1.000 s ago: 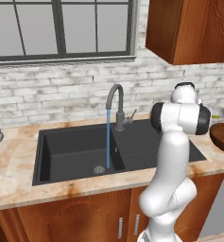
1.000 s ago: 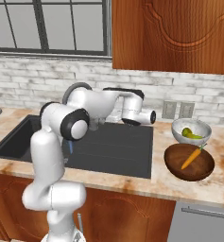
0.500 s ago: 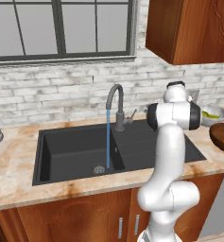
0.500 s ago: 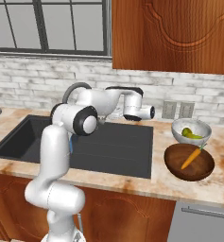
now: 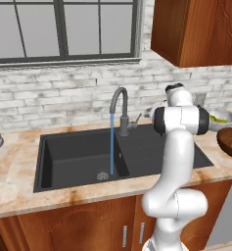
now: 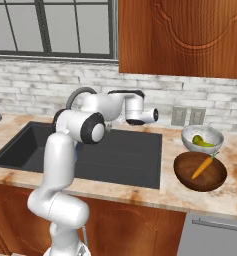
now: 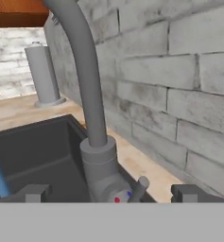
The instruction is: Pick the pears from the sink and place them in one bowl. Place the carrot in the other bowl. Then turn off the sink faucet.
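A: On the table [image 5: 19, 193], biggest first: marble-look top, black sink [image 5: 78, 159] sunk into it, drainboard wing on the right side.

B: Arm?

A: White arm [image 5: 178, 162] rises in front of the sink, elbow high, wrist reaching toward the brick wall [image 5: 63, 100] behind the tap.

B: Faucet?

A: Sink faucet [image 5: 120, 110], grey gooseneck, at the back edge of the basin. Blue water stream [image 5: 111, 144] falls from the spout onto the drain [image 5: 102, 175]. So water is on. Hand view has the faucet base right up close, thin side lever [image 7: 138, 189] sticking out, red and blue dots on the body.

B: Hand state?

A: Hand [image 7: 111, 194] is spread wide, nothing between the fingers. Fingertips [image 7: 35, 193] sit either side of the faucet base in the hand view, not touching it as far as I can tell.

B: Bowls?

A: Both on the table right of the sink. Brown wooden bowl [image 6: 200, 171] nearer the front, grey shiny bowl [image 6: 202, 139] just behind it, rims near each other.

B: Contents?

A: Carrot [image 6: 202, 167] lies tilted in the brown bowl. Pears [image 6: 201, 141] are in the grey bowl, yellow-green; can't separate the two clearly.

B: Anything else?

A: Grey cylinder [image 7: 43, 75] stands on the table at the far side of the sink. Two wall outlets [image 6: 186, 116] above the bowls.
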